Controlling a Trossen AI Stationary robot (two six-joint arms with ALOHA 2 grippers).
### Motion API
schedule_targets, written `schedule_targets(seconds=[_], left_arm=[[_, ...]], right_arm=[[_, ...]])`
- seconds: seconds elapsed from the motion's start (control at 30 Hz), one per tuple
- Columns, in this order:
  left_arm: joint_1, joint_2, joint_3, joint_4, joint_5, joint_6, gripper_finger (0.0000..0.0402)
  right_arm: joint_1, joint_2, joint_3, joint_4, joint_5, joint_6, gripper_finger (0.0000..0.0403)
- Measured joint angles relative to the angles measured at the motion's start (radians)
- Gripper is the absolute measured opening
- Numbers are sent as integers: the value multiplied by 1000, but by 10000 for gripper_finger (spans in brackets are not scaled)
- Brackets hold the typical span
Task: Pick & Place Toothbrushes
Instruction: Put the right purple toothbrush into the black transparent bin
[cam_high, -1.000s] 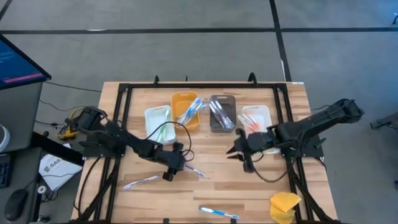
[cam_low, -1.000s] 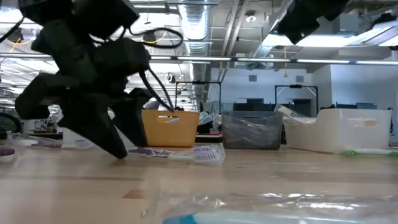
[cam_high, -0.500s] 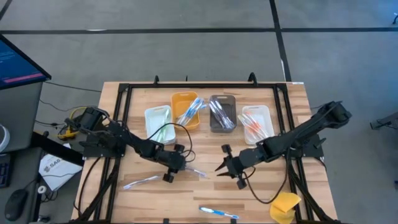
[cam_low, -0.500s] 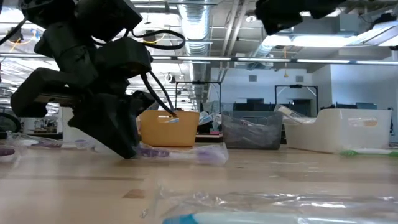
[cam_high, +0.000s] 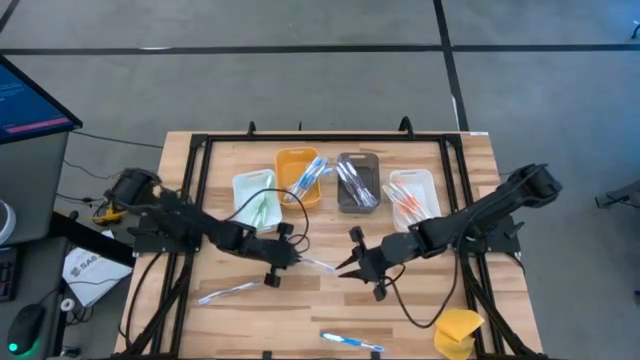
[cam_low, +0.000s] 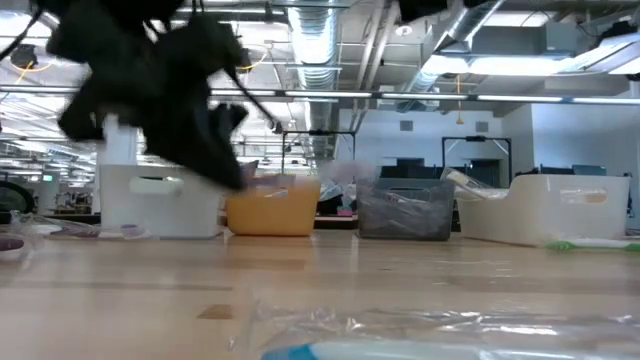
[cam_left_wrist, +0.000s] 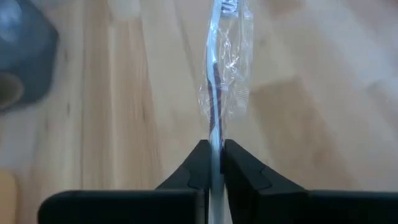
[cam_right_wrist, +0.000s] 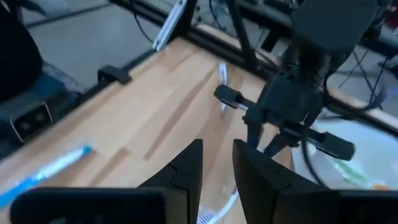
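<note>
Left gripper (cam_left_wrist: 214, 163) clamped tight on a wrapped toothbrush (cam_left_wrist: 219, 81), jaws pinching the handle near its middle with the plastic-sleeved bulk sticking out ahead over the wooden table (cam_high: 400, 315). Sits around lower-centre of the high view, just below the white bin (cam_high: 253, 192) and orange bin (cam_high: 296, 172); lifted clear of the table in the low view. Right gripper (cam_high: 349, 268) parked just to the right of it, jaws a little apart, holding nothing as far as can be told. More toothbrushes loose on the table: a clear-wrapped one (cam_high: 224, 292) lower left, a blue one (cam_high: 350, 343) at the bottom edge. Grey bin (cam_high: 356, 182) and another white bin (cam_high: 413, 197) along the top row already hold some. Main worry: gripped around mid-handle, so the long free end could droop, swivel or slide out of the slick wrapper on the way to a bin. Also pretty close quarters with the other arm, so a bump mid-swing seems possible. Could catch a bin rim too if carried low.
</note>
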Motion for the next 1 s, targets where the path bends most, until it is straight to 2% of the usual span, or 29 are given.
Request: schedule_targets(seconds=[0.2, 0.33, 0.5, 0.63, 0.77, 1.0], left_arm=[[-58, -188, 2, 13, -2, -1, 17], [-119, -281, 1, 42, -49, -3, 17], [-179, -334, 1, 156, -115, -4, 17], [-189, -330, 2, 216, -123, -4, 17], [-183, -300, 2, 249, -129, -4, 17], [-180, -260, 2, 351, -129, 1, 17]], right_arm=[[38, -14, 2, -16, -3, 22, 82], [64, -14, 2, -34, -3, 4, 82], [80, -5, 2, -6, -4, 31, 82], [59, -6, 3, 65, -3, 90, 90], [41, -6, 3, 87, 0, 93, 121], [14, -6, 3, 153, 0, 43, 212]])
